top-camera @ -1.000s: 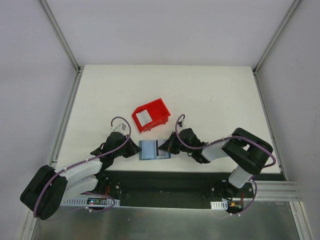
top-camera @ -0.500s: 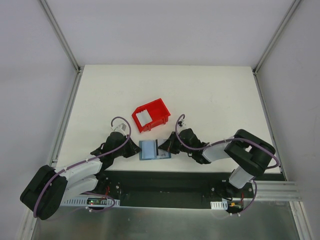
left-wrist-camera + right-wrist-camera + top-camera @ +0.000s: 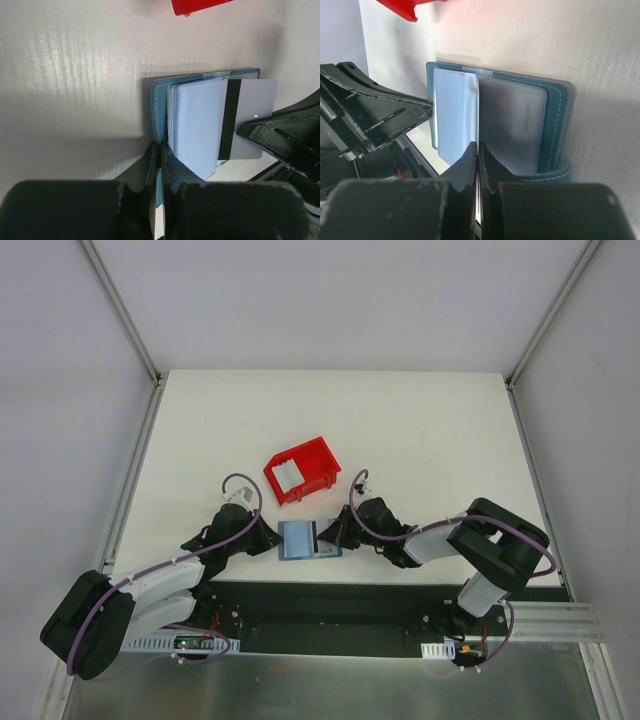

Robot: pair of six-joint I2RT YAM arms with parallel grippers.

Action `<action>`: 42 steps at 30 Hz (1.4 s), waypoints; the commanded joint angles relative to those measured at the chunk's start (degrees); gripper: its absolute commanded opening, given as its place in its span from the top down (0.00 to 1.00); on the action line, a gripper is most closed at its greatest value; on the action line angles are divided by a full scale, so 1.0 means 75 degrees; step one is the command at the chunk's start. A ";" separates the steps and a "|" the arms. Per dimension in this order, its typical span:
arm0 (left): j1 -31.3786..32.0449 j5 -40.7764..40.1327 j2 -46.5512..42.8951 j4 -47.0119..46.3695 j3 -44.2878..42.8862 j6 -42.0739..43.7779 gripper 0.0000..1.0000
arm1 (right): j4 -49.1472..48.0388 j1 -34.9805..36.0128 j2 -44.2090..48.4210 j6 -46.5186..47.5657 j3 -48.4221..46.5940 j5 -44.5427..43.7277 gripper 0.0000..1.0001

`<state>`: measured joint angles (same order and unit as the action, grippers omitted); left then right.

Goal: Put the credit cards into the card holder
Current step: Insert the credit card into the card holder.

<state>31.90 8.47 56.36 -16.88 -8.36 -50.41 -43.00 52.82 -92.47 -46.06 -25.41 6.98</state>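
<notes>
both sets of fingers closed, card at the open holder

my left fingers [image 3: 159,151] are shut tight on the middle of the left edge of the small teal-blue folding card holder [image 3: 159,100], pinching its stitched outer flap between them. the holder lies opened flat on the white worktop [image 3: 420,440], close to the near edge, with its stack of pale blue pockets facing up. from above it sits right between my two arms.

my right fingers [image 3: 477,150] are closed too, gripping a white credit card with a black stripe [image 3: 252,115] by its far end. from my right wrist i see that card only edge-on, as a thin line running out from between the fingers. from my left wrist it shows flat: the striped end meets the right edge of the pale pockets, and the white part sticks out past the holder's right side. whether its edge is inside a pocket or only lying against the stack, i cannot tell.

behind the holder, a little apart from it, stands a red plastic bin [image 3: 318,462], its open front turned toward me, with more pale cards [image 3: 288,475] inside.
</notes>
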 commanded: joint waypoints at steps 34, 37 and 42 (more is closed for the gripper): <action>0.0036 -0.0086 0.0079 0.0025 0.0177 0.0030 1.00 | -0.0781 0.0106 -0.0573 -0.0069 -0.0292 0.0334 1.00; 0.0036 -0.0086 0.0079 0.0025 0.0177 0.0019 1.00 | -0.0817 0.0106 -0.0655 -0.0151 -0.0315 0.0381 1.00; 0.0036 -0.0075 0.0033 0.0036 0.0201 -0.0005 1.00 | -0.0969 0.0083 -0.0854 -0.0315 -0.0257 0.0416 0.99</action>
<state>31.86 7.46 56.60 -17.85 -8.10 -50.41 -48.12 53.39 -97.10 -47.37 -26.50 9.32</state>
